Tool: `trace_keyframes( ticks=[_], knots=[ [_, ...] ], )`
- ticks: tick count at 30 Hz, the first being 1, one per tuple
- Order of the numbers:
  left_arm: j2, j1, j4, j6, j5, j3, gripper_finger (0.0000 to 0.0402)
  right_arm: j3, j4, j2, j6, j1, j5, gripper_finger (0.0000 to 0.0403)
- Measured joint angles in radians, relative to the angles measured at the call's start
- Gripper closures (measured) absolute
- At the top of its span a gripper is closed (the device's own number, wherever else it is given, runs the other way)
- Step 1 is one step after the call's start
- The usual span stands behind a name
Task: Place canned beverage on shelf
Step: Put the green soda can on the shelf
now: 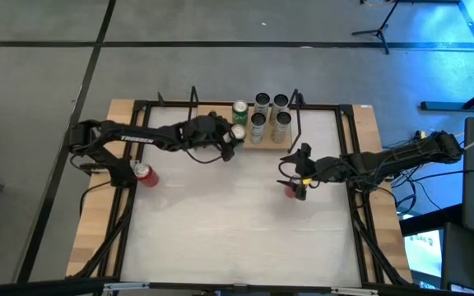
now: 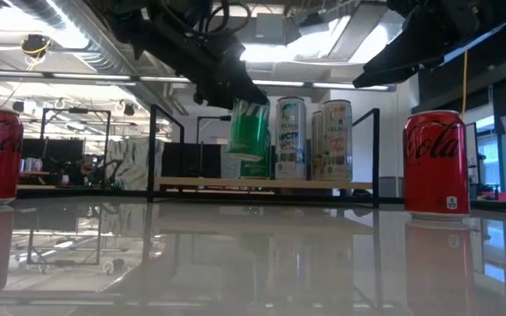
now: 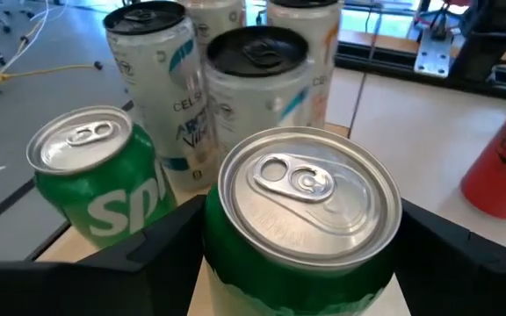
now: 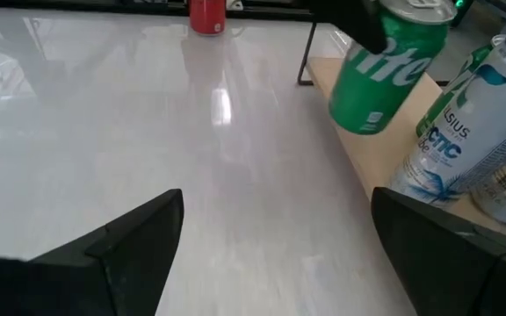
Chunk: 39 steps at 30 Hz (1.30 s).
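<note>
From above, the left claw (image 1: 230, 138) is clamped on a green can (image 1: 237, 132) near the middle of the shelf's front edge, beside another green can (image 1: 239, 108) and four pale cans (image 1: 261, 102). The low and right wrist views show the held can (image 2: 249, 130) tilted and off the board, in front of the standing cans (image 2: 291, 138). The left wrist view shows the can's silver top (image 3: 304, 195) between the dark fingers (image 3: 161, 237). The right claw (image 1: 296, 182) hangs spread wide and empty over a red can (image 1: 290, 191) right of the bench's middle; its own camera sees only bare bench (image 4: 191, 158) between its fingers (image 4: 139, 233). A second red can (image 1: 144, 173) stands near the left arm. The bench top is white and glossy, with a wood edge (image 1: 97, 205). Behind it are ceiling lights (image 2: 51, 31) and desks.
</note>
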<state>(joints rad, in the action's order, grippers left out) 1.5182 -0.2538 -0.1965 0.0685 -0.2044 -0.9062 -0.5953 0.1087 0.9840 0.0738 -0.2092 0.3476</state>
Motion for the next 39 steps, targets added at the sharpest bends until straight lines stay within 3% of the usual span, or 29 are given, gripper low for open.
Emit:
trace_keyframes(
  ticks=[25, 39],
  knots=[
    [0.125, -0.108, -0.124, 0.004, 0.039, 0.001, 0.0115, 0.000, -0.005, 0.034, 0.007, 0.000, 0.001, 0.0040],
    [0.125, -0.108, -0.121, 0.001, 0.038, 0.001, 0.0076, 0.000, -0.005, 0.033, 0.007, 0.000, 0.002, 0.0040]
  ],
)
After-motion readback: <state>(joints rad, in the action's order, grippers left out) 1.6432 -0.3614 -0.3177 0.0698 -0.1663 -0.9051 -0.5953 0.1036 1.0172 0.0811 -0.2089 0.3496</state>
